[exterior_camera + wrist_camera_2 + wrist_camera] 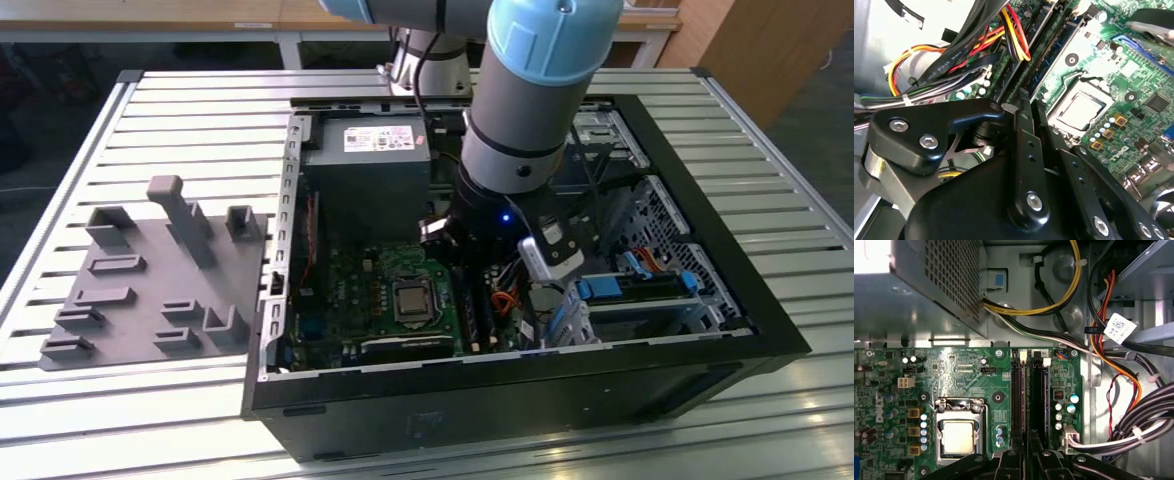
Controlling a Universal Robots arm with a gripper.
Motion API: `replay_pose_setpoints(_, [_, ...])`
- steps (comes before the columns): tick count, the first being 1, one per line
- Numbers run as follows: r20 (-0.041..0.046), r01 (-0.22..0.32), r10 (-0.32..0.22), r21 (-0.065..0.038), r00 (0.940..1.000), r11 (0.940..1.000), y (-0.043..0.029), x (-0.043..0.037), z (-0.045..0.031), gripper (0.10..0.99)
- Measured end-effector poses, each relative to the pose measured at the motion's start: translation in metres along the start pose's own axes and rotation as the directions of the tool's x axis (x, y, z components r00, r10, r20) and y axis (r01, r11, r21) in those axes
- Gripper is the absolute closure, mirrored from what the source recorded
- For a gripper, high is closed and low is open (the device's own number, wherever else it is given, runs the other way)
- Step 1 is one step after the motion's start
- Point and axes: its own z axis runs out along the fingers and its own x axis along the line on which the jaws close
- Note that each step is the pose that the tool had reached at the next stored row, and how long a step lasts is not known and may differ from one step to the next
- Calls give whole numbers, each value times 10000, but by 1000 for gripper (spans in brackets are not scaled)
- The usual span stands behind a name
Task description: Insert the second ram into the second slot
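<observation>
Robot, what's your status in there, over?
Pincer low in the case, over the memory slots. Ram seated or not: cannot tell. Cables lie beside, clear of the slots.

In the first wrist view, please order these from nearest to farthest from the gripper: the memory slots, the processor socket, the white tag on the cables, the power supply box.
1. Memory slots: running straight out from the gripper.
2. Processor socket: beside the gripper, on the green board.
3. White tag: up among the orange cables.
4. Power supply box: in the far corner, past the board's edge.
</observation>
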Motion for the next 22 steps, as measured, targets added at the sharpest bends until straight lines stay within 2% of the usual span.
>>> replay_pose_setpoints(4, [0, 0, 0, 1, 10000, 10000, 2, 3, -68, 886])
replay_pose_setpoints(7, [0, 0, 0, 0, 10000, 10000, 2, 3, -77, 902])
replay_pose_setpoints(8, [0, 0, 0, 2, 10000, 10000, 2, 3, -77, 969])
replay_pose_setpoints(10, [1, 0, 0, 3, 10000, 10000, 2, 3, -77, 980])
replay_pose_setpoints(22, [0, 0, 0, 3, 10000, 10000, 8, -7, 10, 980])
